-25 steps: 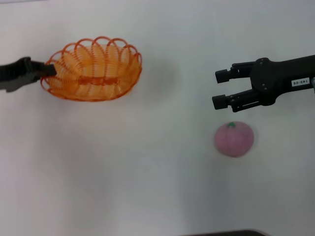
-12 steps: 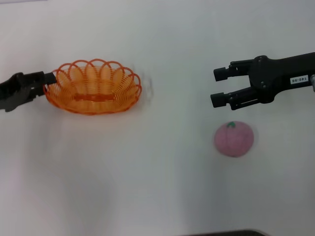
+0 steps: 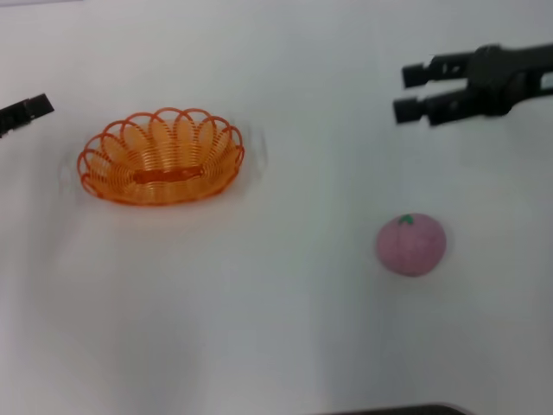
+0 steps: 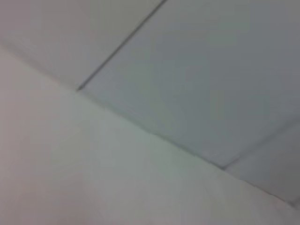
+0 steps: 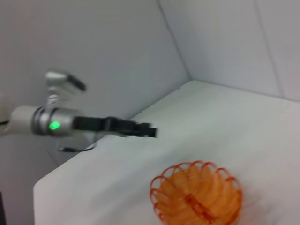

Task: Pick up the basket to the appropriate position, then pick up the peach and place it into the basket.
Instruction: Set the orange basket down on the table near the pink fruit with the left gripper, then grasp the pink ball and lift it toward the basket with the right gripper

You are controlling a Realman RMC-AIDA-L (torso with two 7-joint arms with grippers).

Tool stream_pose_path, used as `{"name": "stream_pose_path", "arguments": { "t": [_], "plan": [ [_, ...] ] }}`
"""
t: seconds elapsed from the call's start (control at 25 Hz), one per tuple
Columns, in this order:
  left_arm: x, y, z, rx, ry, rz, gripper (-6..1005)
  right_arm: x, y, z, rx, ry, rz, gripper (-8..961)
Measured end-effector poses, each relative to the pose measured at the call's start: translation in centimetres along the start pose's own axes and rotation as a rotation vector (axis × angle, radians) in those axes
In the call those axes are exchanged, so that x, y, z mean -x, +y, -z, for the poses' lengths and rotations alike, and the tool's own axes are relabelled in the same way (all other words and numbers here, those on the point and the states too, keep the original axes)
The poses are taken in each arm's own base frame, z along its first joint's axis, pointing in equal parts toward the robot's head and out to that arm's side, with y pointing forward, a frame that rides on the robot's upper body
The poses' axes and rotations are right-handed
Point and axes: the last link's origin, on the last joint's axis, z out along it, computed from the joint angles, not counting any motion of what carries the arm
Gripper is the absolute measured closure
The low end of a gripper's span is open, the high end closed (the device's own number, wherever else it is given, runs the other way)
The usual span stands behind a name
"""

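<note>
Basket point(image 3: 162, 157) and peach point(image 3: 411, 245) well apart on table point(image 3: 259, 303); right gripper point(image 3: 413, 90) open, empty; left gripper point(image 3: 39, 107) apart (fingers indiscernible; arm visible from head and right wrist).

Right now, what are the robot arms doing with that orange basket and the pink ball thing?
Nothing is being held. The orange basket sits on the white table by itself, with the left gripper off to its side, not touching it. The pink thing is a toy peach, resting on the table and not in the basket yet. The right gripper is open, above and beyond the peach.
</note>
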Motion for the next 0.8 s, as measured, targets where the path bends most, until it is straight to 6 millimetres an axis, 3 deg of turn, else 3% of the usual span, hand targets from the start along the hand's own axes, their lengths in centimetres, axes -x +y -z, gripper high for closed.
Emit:
{"name": "stream_pose_path", "arguments": {
  "t": [0.12, 0.32, 0.4, 0.48, 0.8],
  "plan": [
    [0.1, 2.4, 1.3, 0.167, -0.047, -0.217, 379, 1.8, 0.3, 1.1, -0.014, 0.033, -0.038, 28],
    [1.4, 4.3, 2.5, 0.269, -0.186, -0.365, 198, 4.1, 1.5, 1.2, -0.053, 0.225, 0.013, 28],
    [2.0, 4.7, 2.7, 0.293, -0.245, -0.404, 183, 4.4, 1.7, 0.5, -0.09, 0.344, 0.03, 28],
    [2.7, 5.0, 2.8, 0.308, -0.311, -0.435, 168, 4.1, 1.6, -0.8, -0.109, 0.479, 0.028, 28],
    [5.0, 5.4, 2.3, 0.338, -0.442, -0.452, 117, 1.7, 1.4, -4.2, -0.096, 0.715, -0.044, 28]
  ]
}}
